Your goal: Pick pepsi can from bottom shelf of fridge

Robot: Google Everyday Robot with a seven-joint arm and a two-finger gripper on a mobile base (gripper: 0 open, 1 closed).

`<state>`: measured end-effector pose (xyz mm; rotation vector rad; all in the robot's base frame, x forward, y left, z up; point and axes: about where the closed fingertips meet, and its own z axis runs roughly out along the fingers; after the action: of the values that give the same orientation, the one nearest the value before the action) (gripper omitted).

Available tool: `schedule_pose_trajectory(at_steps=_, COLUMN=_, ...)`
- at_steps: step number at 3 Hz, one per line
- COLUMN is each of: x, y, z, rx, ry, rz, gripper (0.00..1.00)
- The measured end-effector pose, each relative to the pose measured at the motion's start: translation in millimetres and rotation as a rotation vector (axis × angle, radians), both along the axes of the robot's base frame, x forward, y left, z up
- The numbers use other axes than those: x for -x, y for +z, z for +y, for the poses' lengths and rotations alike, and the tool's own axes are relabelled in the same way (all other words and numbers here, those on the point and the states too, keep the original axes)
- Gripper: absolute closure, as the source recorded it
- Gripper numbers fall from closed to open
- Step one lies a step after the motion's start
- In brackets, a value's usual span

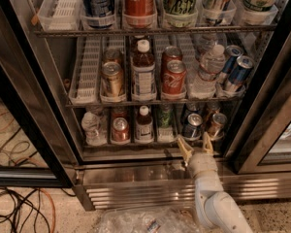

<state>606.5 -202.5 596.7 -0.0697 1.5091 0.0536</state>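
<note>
The fridge stands open, its steel louvred base at the bottom. The pepsi can, dark blue with a silver top, stands at the front of the bottom shelf, right of centre. A copper-brown can stands just right of it. My gripper is open at the shelf's front edge, right below the pepsi can. One fingertip is at the can's lower left and the other at its lower right. It holds nothing. The white arm rises from the bottom of the view.
The bottom shelf also holds a water bottle, a red can, a brown bottle and a green bottle. Coca-Cola cans and slim blue cans stand on the rack above. A black door frame is at right. Cables lie on the floor at left.
</note>
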Motion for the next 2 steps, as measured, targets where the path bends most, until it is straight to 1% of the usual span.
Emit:
schedule_pose_trajectory(at_steps=1, x=-12, y=3, z=2, rx=0.01, ry=0.001, rz=-0.002, gripper=0.31)
schedule_pose_trajectory(at_steps=2, x=-25, y=5, z=5, rx=0.017, ry=0.005, rz=0.0, gripper=0.27)
